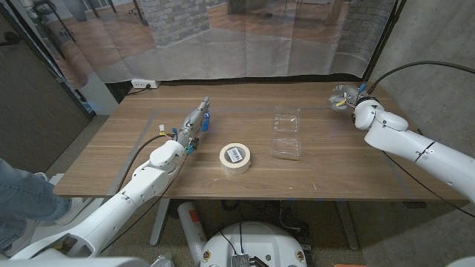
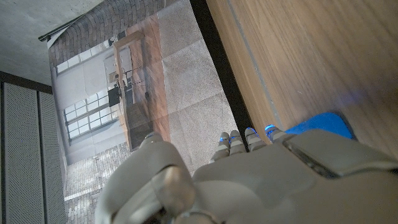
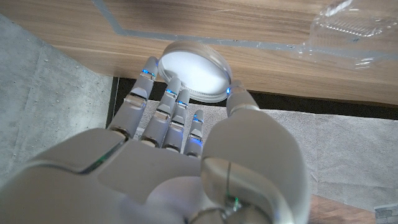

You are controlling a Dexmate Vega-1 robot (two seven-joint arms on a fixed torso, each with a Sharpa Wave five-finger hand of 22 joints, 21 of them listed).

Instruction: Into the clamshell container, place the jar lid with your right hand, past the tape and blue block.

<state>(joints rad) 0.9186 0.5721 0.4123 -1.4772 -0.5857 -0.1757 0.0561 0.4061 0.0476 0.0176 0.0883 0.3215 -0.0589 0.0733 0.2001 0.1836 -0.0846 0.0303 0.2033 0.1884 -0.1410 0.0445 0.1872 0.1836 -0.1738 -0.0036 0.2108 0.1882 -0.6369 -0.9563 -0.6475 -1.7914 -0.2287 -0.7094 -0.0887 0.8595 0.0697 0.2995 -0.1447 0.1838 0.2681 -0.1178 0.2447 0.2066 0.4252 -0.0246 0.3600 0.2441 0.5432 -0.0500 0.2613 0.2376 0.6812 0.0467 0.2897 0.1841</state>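
Left robot hand (image 1: 194, 122) waits above the counter (image 1: 111, 159) beside the blue block (image 1: 205, 121), fingers straight, holding nothing; tape (image 1: 234, 158) label unreadable; clamshell container (image 1: 286, 132) lies open; right robot hand (image 1: 347, 97) pinches the jar lid (image 3: 194, 70) at the far right corner; lid looks light, stiff, smooth-rimmed, likely slippery; keep the edge pinch.

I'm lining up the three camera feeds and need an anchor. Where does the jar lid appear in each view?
Head view: the round, clear-rimmed white jar lid sits at the table's far right corner, at the right hand.
Left wrist view: I can't make the lid out here.
Right wrist view: the lid lies at the table edge, between the right hand's fingertips.
Shared landmark: the clear plastic clamshell container, also seen in the right wrist view.
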